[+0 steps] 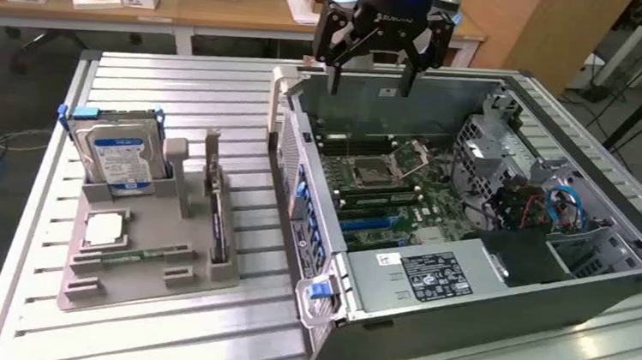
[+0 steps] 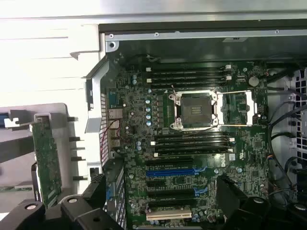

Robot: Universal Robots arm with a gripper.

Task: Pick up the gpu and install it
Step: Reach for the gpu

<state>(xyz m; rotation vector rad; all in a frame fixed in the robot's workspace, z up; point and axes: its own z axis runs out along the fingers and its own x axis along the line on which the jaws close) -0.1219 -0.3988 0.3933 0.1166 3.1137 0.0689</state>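
Right now my black two-fingered pincer (image 1: 369,87) hangs over the motherboard inside the big grey open computer case (image 1: 540,313). Its fingers are spread wide with nothing between them. The gpu (image 1: 218,215), a thin flat card with a black face, is well apart from the pincer. It stands on its long edge in a slot of the grey plastic holder tray (image 1: 141,282). That tray sits on the ribbed metal worktop (image 1: 167,90) just beside the case, on the exterior view's left of it. A silver hard drive with a blue and white label (image 1: 123,151) stands in the tray too, on the side far from the case. In the wrist view I see the green back of the gpu (image 2: 47,158) next to the case.

I think the card is light and stiff, so it should lift without bending. I also think it breaks easily, since small parts cover the green back. Its flat faces look smooth, so it could slip. I would take hold across the two flat faces at the middle of the top edge, which stands free above the tray.
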